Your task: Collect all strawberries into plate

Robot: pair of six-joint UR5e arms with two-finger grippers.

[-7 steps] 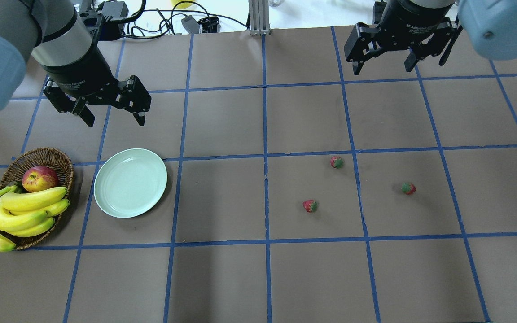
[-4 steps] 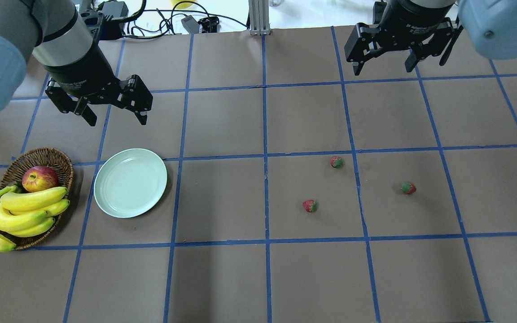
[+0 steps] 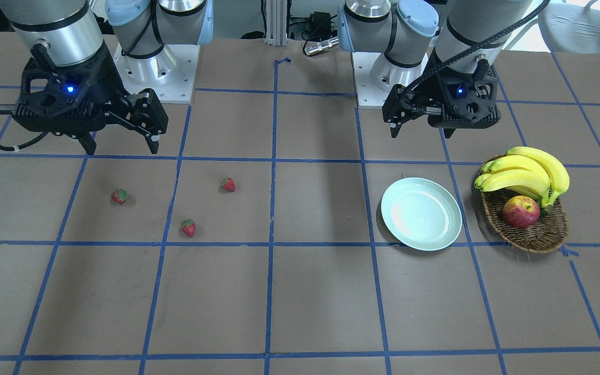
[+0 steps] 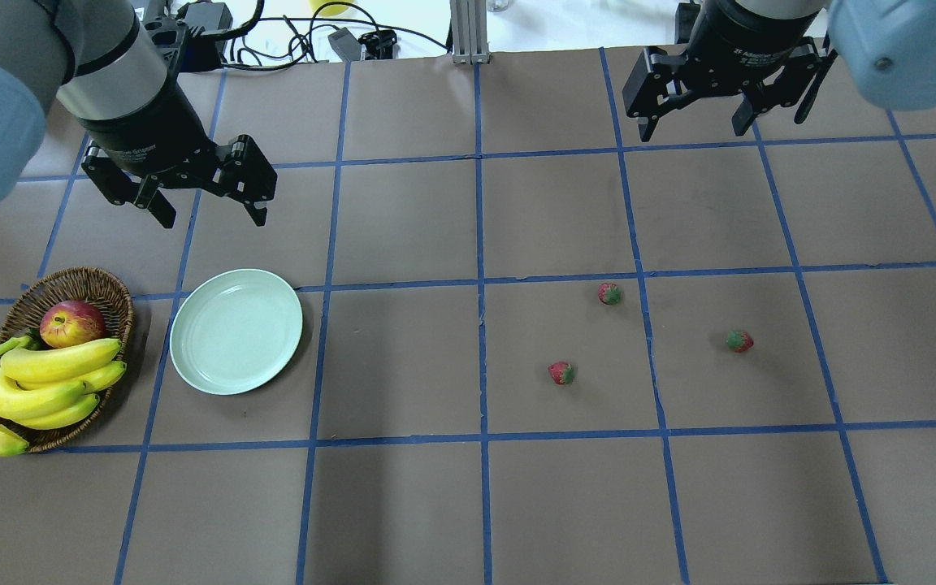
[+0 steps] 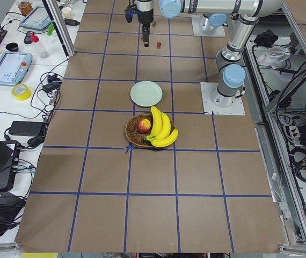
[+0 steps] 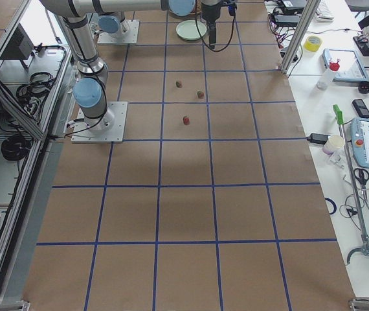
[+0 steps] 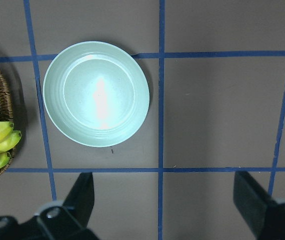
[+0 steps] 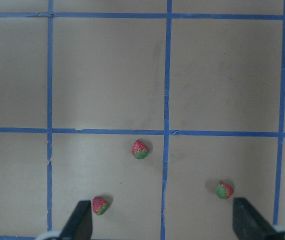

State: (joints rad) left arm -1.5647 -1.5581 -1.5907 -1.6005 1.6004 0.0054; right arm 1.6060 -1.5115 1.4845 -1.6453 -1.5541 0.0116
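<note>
Three small red strawberries with green caps lie on the brown table right of centre, one [image 4: 610, 293] farthest back, one [image 4: 561, 373] nearest the front, one [image 4: 740, 341] farthest right. They also show in the right wrist view [image 8: 140, 149] [image 8: 100, 205] [image 8: 224, 190]. The pale mint-green plate [image 4: 236, 331] sits empty at the left and shows in the left wrist view [image 7: 96, 93]. My left gripper [image 4: 212, 215] hangs open and empty above the table, just behind the plate. My right gripper [image 4: 691, 130] hangs open and empty at the back right, well behind the strawberries.
A brown wicker basket [image 4: 70, 280] stands left of the plate, holding a bunch of bananas [image 4: 37, 382] and a red-yellow apple [image 4: 71, 322]. Blue tape lines grid the table. Cables and a metal post [image 4: 468, 32] lie along the back edge.
Both grippers have stayed still. The strawberries, plate and basket have not moved.
</note>
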